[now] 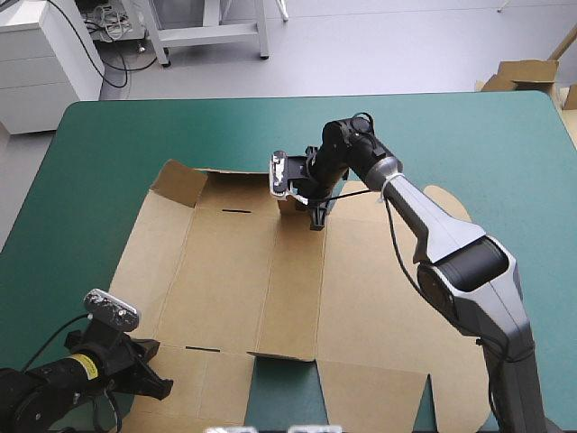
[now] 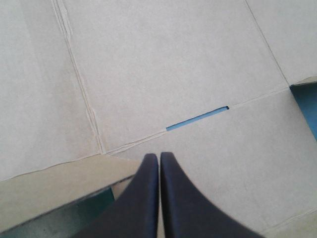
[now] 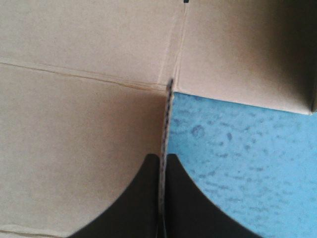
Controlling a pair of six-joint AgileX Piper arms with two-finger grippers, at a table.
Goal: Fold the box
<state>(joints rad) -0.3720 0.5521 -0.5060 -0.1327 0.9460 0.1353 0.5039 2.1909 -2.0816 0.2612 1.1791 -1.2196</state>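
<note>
I am seeing the right gripper (image 3: 163,157) clamping a thin upright flap (image 3: 168,106) of the box (image 1: 234,271). The flap's cut edge is running straight out from between the two black fingers, which are all but closed on it. On one side of that flap brown board is lying flat, and on the other the teal-green cover (image 1: 451,135) is showing bare. From above, this grip is sitting at the box's far edge, near its middle panel, with the right arm reaching across the sheet from the near right. The left gripper (image 2: 159,156) is clenched, its fingers meeting in a point, and I am not making out any board between them. It is hovering over the near-left part of the box, just short of a narrow slot (image 2: 198,120) cut along a crease. Beside it a flap edge (image 2: 64,181) is lifting slightly off the cover. The box is lying mostly flat across the table's middle, with one corner flap (image 1: 176,180) at the far left tilting up. More brown board (image 1: 523,74) is showing beyond the table's far right corner.
</note>
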